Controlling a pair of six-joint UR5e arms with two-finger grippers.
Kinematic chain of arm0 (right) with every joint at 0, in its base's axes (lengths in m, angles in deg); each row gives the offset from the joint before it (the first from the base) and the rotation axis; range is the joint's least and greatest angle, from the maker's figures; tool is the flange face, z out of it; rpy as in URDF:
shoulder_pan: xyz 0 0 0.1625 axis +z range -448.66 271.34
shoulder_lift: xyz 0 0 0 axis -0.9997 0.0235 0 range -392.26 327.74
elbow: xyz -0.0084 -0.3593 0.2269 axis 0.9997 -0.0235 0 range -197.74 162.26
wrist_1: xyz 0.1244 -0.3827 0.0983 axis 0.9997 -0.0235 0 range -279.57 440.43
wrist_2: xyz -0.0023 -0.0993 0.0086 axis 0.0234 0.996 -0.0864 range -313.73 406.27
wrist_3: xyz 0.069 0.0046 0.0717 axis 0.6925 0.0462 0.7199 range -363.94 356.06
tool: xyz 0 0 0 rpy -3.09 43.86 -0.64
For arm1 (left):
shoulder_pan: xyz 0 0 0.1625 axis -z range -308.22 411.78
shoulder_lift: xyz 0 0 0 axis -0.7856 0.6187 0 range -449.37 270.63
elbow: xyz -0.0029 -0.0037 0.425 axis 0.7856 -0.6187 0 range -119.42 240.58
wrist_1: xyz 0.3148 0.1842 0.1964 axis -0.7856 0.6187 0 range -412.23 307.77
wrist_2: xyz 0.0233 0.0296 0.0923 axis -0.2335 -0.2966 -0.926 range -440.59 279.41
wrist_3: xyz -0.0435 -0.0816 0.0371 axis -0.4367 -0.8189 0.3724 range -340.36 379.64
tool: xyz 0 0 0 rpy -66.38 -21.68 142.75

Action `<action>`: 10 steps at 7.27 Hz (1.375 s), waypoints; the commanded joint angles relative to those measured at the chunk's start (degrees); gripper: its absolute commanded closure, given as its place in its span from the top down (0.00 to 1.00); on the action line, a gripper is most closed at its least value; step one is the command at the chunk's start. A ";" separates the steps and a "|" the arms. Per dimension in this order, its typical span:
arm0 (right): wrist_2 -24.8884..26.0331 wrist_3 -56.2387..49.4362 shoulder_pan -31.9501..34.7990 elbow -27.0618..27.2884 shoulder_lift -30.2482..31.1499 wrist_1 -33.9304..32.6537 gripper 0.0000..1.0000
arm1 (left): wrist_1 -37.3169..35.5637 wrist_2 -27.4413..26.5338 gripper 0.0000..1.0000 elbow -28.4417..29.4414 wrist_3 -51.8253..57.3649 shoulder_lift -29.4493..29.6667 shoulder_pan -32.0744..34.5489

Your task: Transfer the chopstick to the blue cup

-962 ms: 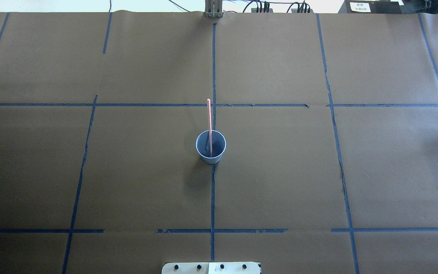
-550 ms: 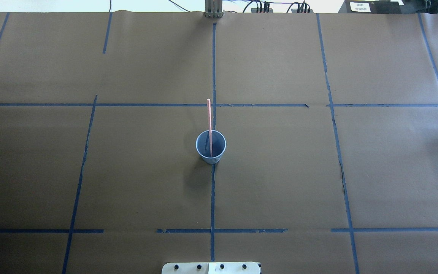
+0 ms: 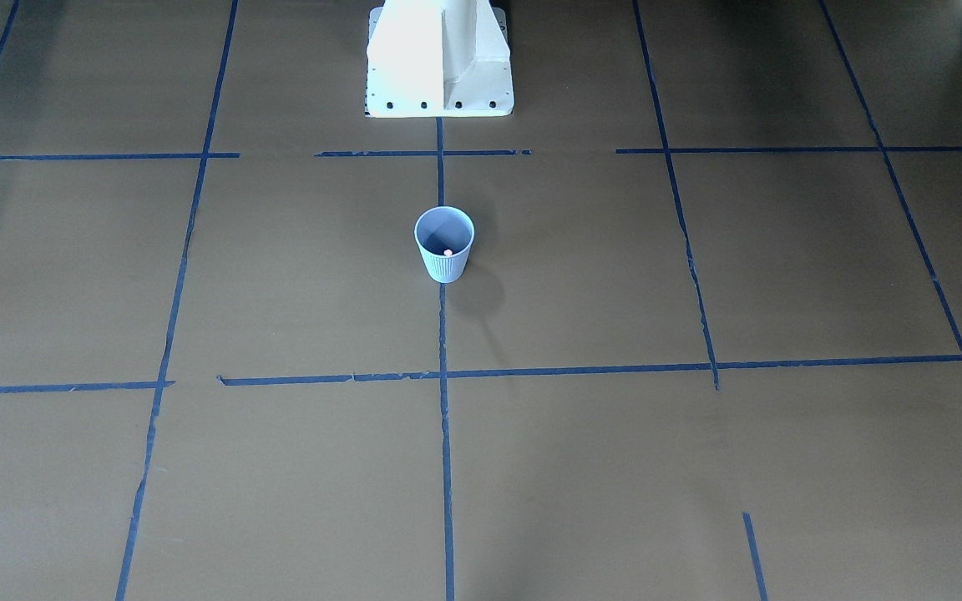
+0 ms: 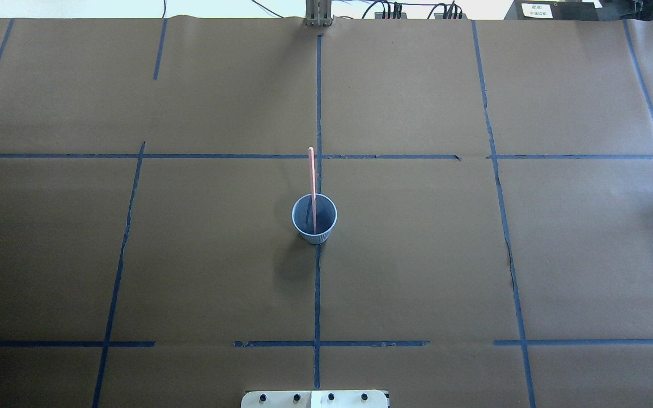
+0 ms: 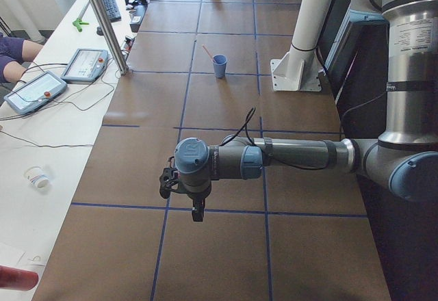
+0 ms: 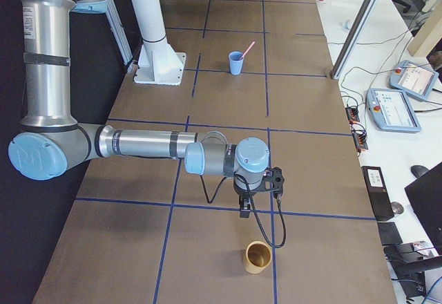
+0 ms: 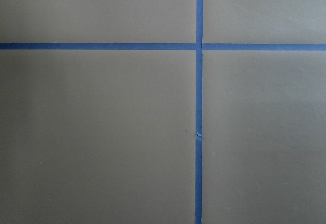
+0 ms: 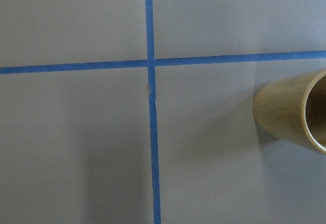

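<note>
One chopstick [image 4: 312, 178] leaning in blue cup [image 4: 319, 236] (tan cup [image 6: 257, 259] well apart).

I'm counting one blue cup [image 4: 314, 220] on the worktop [image 4: 417, 255] and one pink chopstick [image 4: 312, 181] in it. I'm also seeing one tan cup [image 6: 257, 257], two arms, the left arm [image 5: 294, 154] and the right arm [image 6: 145, 143], and one white paper cup [image 5: 37, 176] off to the side.

Tan cup [image 6: 258, 257], blue tape lines [image 4: 317, 294], perhaps a teach pendant [image 6: 391, 109]
</note>
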State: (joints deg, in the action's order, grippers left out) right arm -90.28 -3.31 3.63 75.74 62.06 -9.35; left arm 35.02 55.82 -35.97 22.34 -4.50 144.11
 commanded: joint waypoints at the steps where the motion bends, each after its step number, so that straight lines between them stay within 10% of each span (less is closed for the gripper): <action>1: -0.56 -0.27 0.44 0.12 0.24 2.23 1.00 | 0.03 0.00 1.00 -0.39 0.03 0.03 0.22; 10: -2.32 -0.10 0.62 0.12 0.42 3.83 1.00 | 0.12 0.09 1.00 -0.39 0.03 -0.06 0.31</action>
State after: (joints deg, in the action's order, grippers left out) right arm -92.67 -3.34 4.26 75.85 62.55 -5.55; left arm 35.11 55.84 -36.36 22.42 -4.56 144.42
